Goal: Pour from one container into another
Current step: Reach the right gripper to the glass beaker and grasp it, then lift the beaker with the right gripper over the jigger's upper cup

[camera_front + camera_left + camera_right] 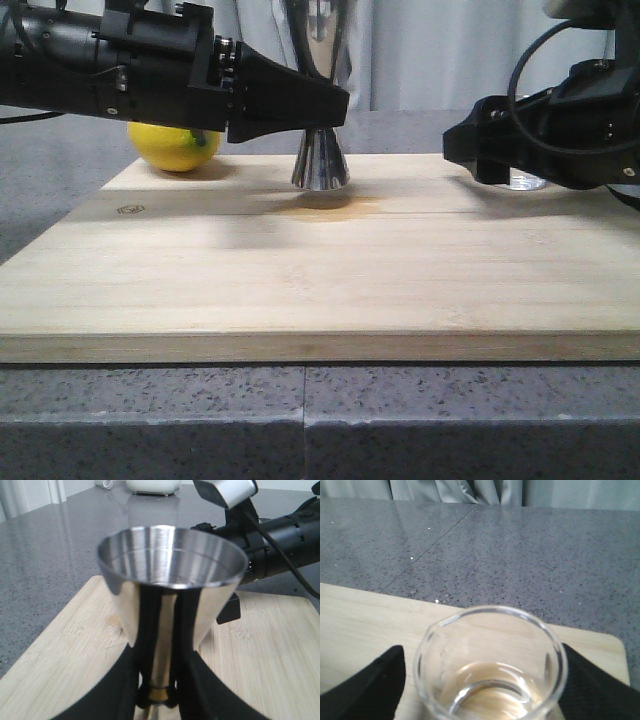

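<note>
Grey speckled counter [60, 180] is carrying a pale wooden board [300, 270], with curtains hanging at 12 o'clock behind it. On the board's far half the jigger [320, 160] is standing upright, its waist hidden in the front view by the left gripper [335, 105], which is reaching in from 9 o'clock. Only the left wrist view is showing the thin gold band and the black fingers [187, 645] pressing the waist from both sides, so this gripper is gripping the jigger [170, 575]. A lemon [175, 145] is sitting half hidden behind the left arm at 10 o'clock.

At 3 o'clock the right gripper [465, 150] is covering nearly all of the beaker [527, 181]; just a sliver of glass is peeking out below. The right wrist view is showing the beaker [490, 665] between the two fingers [365, 685], holding a little pale liquid. Whether the fingers are touching the glass is something I cannot tell. The beaker's base is cut off there.
</note>
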`<action>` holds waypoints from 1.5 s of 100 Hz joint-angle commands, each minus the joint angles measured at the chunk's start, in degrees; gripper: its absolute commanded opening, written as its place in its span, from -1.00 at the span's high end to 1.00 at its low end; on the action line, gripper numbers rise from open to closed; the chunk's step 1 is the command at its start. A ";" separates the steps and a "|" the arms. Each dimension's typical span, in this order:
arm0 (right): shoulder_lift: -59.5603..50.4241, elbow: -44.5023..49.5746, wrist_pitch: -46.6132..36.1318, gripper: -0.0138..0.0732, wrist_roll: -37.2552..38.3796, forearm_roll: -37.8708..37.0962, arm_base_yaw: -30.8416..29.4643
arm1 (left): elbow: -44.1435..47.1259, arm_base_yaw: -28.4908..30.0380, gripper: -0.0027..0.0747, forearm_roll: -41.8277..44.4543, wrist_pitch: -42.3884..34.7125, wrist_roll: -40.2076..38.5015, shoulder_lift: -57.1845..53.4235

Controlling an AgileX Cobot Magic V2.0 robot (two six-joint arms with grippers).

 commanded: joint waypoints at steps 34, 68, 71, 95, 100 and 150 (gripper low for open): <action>-1.56 -1.54 -2.47 -0.47 0.42 -1.07 -1.42 | -1.69 -0.64 0.78 -4.76 6.14 -0.06 -2.45; -1.74 -1.54 -2.47 0.03 0.42 -2.25 -1.42 | -1.69 -0.64 0.78 -4.76 6.14 -0.06 -2.45; -1.92 -1.54 -2.47 0.03 0.42 -2.25 -1.42 | -1.69 -0.64 0.78 -4.76 6.14 -0.06 -2.45; -6.16 -1.54 0.31 0.04 0.42 -3.17 -1.73 | -1.69 -0.64 0.78 -4.76 6.14 -0.06 -2.45; -7.58 -1.54 1.92 0.04 0.42 -3.86 -2.04 | -1.69 -0.64 0.78 -4.76 6.14 -0.06 -2.45; -18.35 -19.59 42.68 0.04 0.42 -10.21 -1.29 | -1.69 -0.64 0.78 -4.76 6.14 -0.06 -2.45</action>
